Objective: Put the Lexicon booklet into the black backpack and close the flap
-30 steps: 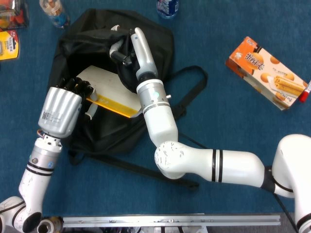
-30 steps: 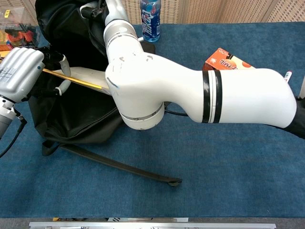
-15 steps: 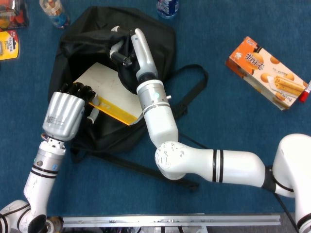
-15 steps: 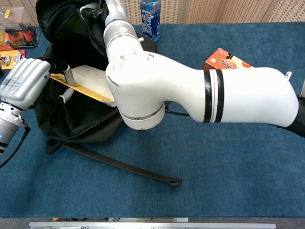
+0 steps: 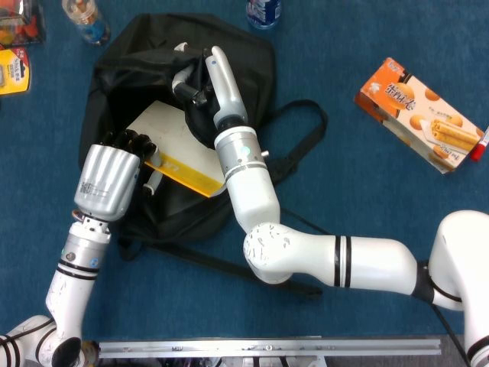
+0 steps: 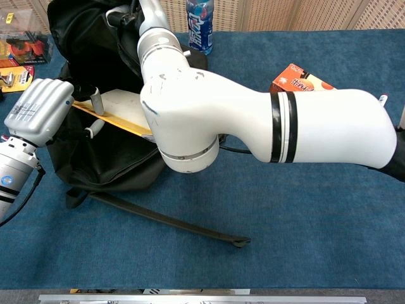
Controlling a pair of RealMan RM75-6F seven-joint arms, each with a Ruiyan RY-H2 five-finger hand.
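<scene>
Change: since the earliest head view the left hand (image 5: 109, 180) has stayed about in place beside the black backpack (image 5: 183, 69); the Lexicon booklet (image 5: 177, 145) has turned with it and now shows more of its pale cover. The right hand (image 5: 200, 80) has kept its place at the backpack's upper opening.

Booklet place: lying in the open mouth of the backpack, partly inside, its yellow spine edge on the side nearest the robot.

Booklet axis: in the head view its long edge runs on a slant, from the left hand down toward the right forearm beside the backpack; the cover faces up, tilted.

Booklet look: pale cream cover, bright yellow-orange band along one long edge with small dark print too small to read; flat and thin.

Left hand: silver back, dark fingers (image 5: 130, 141) curled over the booklet's near corner, holding it at the backpack's left rim; also seen in the chest view (image 6: 41, 113).

Right hand: reaches into the top of the backpack with its fingers among the black fabric; whether it grips the fabric cannot be told.

Backpack: black, slumped open on the blue counter (image 5: 367, 199), straps trailing toward the robot.

Beside the backpack: an orange snack box (image 5: 419, 115) well to its right; a blue-labelled bottle (image 6: 199, 25) just beyond its top.
</scene>
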